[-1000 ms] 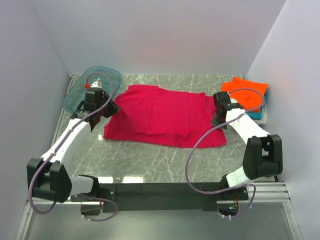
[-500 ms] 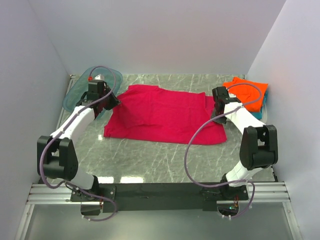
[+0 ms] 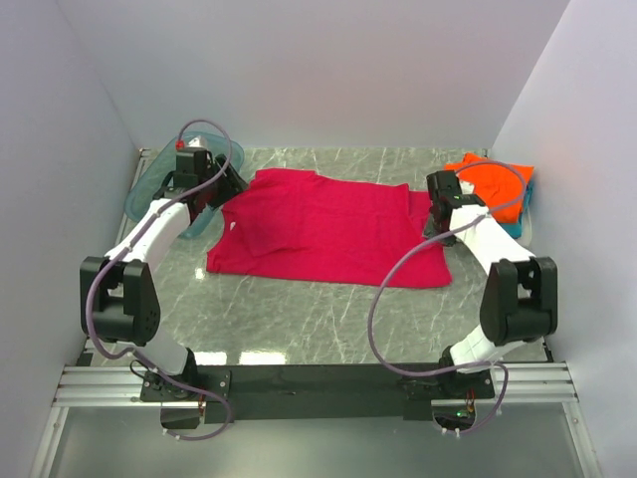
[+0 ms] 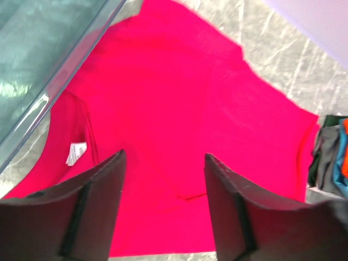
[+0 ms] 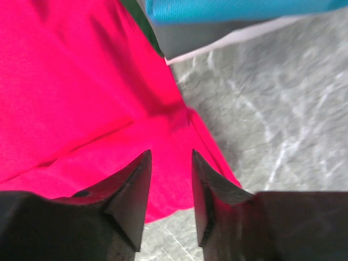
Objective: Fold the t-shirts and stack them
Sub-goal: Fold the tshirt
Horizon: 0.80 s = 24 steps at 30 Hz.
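1. Nearest me, the surface (image 3: 299, 319) is bare marble up to the near hem of the crimson t-shirt (image 3: 323, 229). The shirt lies flat across the middle and looks doubled over once.
2. My left pincer (image 4: 165, 163) hovers over the shirt's left end, jaws wide, nothing between them. My right pincer (image 5: 171, 157) hangs over the right end, jaws narrower but parted, also empty.
3. I judge this as mid-fold, with one fold laid and both ends lying free. Next I need a fresh grip on one end, carried across to make a compact packet for the stack.
4. A small white tag (image 4: 76, 153) shows inside the collar, its print too small to read. I see no other writing.
5. Far right, the orange t-shirt (image 3: 493, 184) tops the teal t-shirt (image 5: 239, 8) and the grey-white t-shirt (image 5: 206, 41). Far left stands a translucent tub (image 3: 149, 184).
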Tool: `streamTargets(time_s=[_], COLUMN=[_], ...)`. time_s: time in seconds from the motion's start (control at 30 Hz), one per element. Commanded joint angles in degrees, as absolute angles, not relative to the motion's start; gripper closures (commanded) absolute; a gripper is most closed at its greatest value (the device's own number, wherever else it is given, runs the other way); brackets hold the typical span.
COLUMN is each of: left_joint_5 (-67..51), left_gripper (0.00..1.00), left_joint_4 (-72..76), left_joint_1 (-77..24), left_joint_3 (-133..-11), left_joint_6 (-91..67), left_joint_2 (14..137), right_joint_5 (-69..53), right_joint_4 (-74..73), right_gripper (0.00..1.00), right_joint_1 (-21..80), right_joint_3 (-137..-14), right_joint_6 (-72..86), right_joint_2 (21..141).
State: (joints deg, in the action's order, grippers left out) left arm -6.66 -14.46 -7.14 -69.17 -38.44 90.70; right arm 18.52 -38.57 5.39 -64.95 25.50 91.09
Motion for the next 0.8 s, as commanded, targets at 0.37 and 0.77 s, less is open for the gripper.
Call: streamTargets(time_s=[0.37, 0.77], left_joint_5=[-4.66, -0.98], left_gripper=[0.35, 0.38], left_joint_4=[-9.23, -2.29], left_joint_1=[-10.28, -10.37], left_joint_3=[-54.87, -35.34], left_joint_6=[-41.30, -46.32], left_joint_2=[74.11, 70.13], right_joint_5=[11.71, -10.28], right_joint_4=[-33.58, -20.57], right_gripper=[0.43, 0.48], right_joint_1=[23.28, 42.78], right_joint_3=[-71.63, -81.80], right_joint_6=[18.55, 18.64], right_joint_2=[76.81, 98.14])
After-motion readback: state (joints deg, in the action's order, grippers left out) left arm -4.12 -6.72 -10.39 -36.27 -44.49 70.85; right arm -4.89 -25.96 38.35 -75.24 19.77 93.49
